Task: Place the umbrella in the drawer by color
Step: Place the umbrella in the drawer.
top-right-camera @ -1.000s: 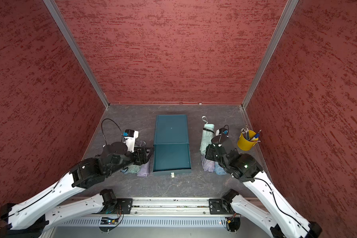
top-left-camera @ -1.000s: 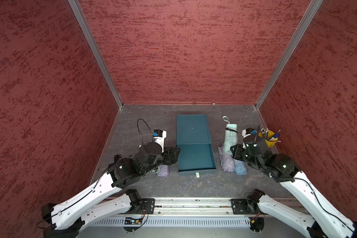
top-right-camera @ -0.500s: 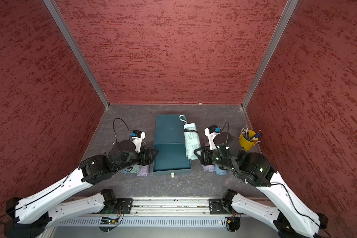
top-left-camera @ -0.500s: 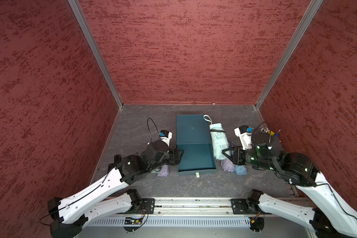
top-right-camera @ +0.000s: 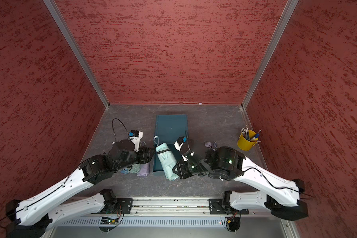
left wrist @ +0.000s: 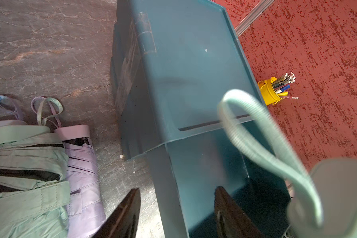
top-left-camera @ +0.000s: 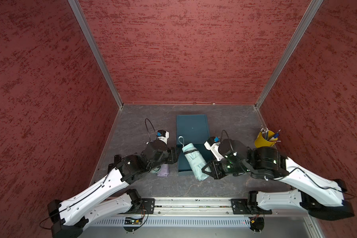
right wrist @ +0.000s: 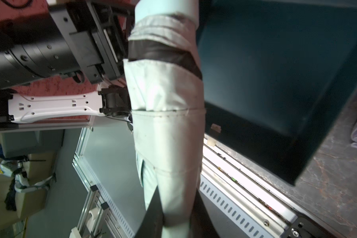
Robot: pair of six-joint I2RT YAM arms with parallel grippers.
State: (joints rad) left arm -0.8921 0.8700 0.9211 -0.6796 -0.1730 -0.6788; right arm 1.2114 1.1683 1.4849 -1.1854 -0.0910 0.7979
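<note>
No legible text — none anywhere

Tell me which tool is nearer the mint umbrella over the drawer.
Right. The right tool is shut on the mint umbrella at the end opposite the strap, above the drawer front. The left tool stands open beside the strap end, not gripping it.

Top views: high, near side, looking down toward back wall, sharing whole bench. My wrist views: close, sharing drawer.
</note>
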